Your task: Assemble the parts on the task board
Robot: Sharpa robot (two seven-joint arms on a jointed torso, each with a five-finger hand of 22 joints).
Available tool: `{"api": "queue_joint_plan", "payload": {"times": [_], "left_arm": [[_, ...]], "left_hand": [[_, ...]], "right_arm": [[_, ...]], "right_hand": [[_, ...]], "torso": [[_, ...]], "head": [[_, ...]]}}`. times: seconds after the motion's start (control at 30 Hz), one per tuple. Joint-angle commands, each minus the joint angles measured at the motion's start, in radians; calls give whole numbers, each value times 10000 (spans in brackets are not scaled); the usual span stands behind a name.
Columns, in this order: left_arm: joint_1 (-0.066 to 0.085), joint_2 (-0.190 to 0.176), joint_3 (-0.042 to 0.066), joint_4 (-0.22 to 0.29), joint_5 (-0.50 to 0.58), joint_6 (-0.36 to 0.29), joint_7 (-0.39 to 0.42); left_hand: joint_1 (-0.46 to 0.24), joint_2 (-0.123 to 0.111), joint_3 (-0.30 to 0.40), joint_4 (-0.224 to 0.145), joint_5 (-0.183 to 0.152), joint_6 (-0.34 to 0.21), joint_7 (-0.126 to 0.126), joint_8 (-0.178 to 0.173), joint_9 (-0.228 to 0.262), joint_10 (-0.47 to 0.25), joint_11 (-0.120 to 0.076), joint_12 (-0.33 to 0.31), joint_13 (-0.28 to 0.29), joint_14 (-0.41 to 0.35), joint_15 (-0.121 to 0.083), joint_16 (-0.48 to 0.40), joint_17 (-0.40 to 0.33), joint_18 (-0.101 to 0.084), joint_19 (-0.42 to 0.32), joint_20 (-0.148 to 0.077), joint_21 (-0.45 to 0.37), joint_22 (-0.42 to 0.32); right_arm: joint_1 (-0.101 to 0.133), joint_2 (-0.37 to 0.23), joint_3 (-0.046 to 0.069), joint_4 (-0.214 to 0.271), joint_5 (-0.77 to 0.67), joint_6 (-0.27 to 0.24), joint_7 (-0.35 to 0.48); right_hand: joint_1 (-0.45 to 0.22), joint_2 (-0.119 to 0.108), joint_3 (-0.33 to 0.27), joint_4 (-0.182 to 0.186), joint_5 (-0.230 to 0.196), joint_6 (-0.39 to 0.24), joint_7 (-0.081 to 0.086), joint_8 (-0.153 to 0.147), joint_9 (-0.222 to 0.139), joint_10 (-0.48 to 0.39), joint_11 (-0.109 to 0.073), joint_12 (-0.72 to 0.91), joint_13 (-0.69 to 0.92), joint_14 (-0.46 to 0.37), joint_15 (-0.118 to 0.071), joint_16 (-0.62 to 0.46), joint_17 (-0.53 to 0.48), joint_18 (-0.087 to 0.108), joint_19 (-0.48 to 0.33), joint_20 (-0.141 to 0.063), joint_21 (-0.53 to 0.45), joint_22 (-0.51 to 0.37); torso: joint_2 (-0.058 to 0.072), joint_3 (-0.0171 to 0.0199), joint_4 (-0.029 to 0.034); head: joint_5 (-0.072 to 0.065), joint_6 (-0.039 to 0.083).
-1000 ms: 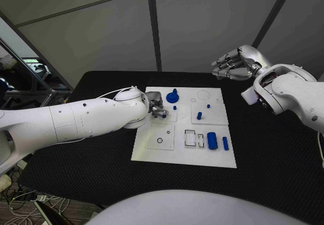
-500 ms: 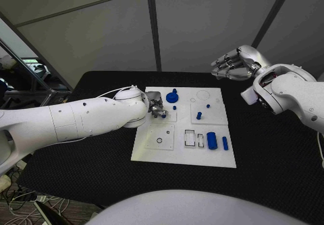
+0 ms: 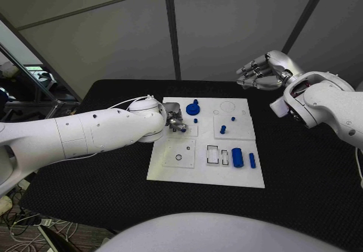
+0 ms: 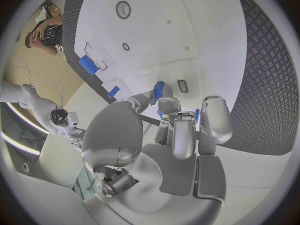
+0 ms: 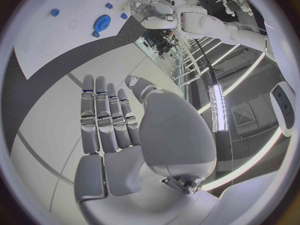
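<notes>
The white task board (image 3: 208, 170) lies mid-table. My left hand (image 3: 175, 118) hovers low over its near-left upper section and pinches a small blue peg (image 3: 184, 129) between thumb and fingertip; the left wrist view shows the peg (image 4: 158, 91) close above the board (image 4: 187, 45), beside a small rectangular slot (image 4: 182, 86). My right hand (image 3: 261, 71) is raised beyond the board's far right corner, fingers straight and side by side, holding nothing; the right wrist view shows that hand (image 5: 109, 120) bare.
On the board lie a blue disc with a knob (image 3: 193, 109), short pegs (image 3: 224, 128), a thick blue cylinder (image 3: 237, 157) and a thin blue bar (image 3: 252, 160). Rectangular slots (image 3: 213, 155) and a ring hole (image 3: 178, 157) sit near the front. Black table (image 3: 302, 173) surrounds the board.
</notes>
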Motion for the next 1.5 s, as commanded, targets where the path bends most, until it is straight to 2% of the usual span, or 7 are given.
{"api": "queue_joint_plan", "payload": {"times": [0.03,0.67,0.83,1.1,1.5], "left_arm": [[-52,28,-47,-50,4,348,-17],[-47,183,-44,-263,103,257,-1],[-47,201,-43,-298,108,244,2],[-45,231,-42,-345,110,227,4],[-44,263,-41,-419,110,199,5]], "left_hand": [[-187,3,782,-734,45,84,-1,33,-8,70,-12,66,17,874,-55,66,1902,-169,91,-19,71,730],[-540,20,429,-428,-71,239,-44,20,-20,195,-50,209,250,898,-87,115,1985,-204,186,-56,210,822],[-850,-17,104,-189,-154,350,-62,1,-34,270,-64,298,389,915,-101,150,2042,-226,246,-71,299,881],[-1000,43,-135,-29,-184,449,-87,5,-32,359,-84,402,559,935,-117,193,2116,-254,320,-86,420,959],[-1500,123,-1018,485,-233,599,-96,-2,-15,461,-91,526,768,953,-127,237,2187,-288,413,-104,562,1060]], "right_arm": [[18,-15,7,14,-42,28,60],[19,-48,7,26,-42,19,24],[19,-48,7,23,-42,27,19],[19,-43,7,18,-42,41,15],[19,-39,7,10,-42,62,12]], "right_hand": [[-85,12,-69,19,56,-60,31,-37,-13,-15,63,-67,2,-24,37,-27,-19,35,44,21,-35,-19],[-133,19,-93,55,121,-68,31,-36,-12,-21,66,-79,2,-26,43,-27,-53,38,63,33,-81,-54],[-146,21,-99,66,140,-69,31,-34,-11,-21,66,-81,2,-26,44,-26,-62,39,69,36,-94,-63],[-158,21,-106,76,160,-70,32,-34,-11,-22,67,-83,3,-27,46,-26,-71,40,75,38,-107,-73],[-158,21,-106,76,160,-70,32,-34,-11,-22,67,-83,3,-27,46,-26,-71,40,75,38,-107,-73]], "torso": [[1,1,-9],[1,-3,-9],[-5,-3,-2],[-4,-6,-1],[-1,-4,2]], "head": [[12,2],[-35,2],[-52,2],[-66,2],[-87,2]]}}
